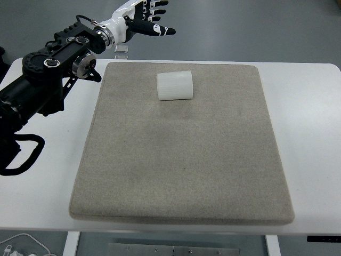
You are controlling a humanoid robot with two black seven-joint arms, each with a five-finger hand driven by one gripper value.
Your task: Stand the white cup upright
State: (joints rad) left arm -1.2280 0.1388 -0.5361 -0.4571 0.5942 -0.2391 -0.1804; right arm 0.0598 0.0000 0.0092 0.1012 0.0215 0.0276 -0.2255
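A white ribbed cup (175, 85) lies on its side near the far edge of a grey mat (181, 160). My left hand (148, 18) is raised above the table's far edge, up and to the left of the cup and apart from it. Its fingers are spread and it holds nothing. The left arm (50, 80) reaches in from the left edge. My right hand does not show.
The mat covers most of the white table (309, 133). A small clear object (122, 47) lies at the table's far edge behind the left arm. Cables (21, 242) hang below the near left corner.
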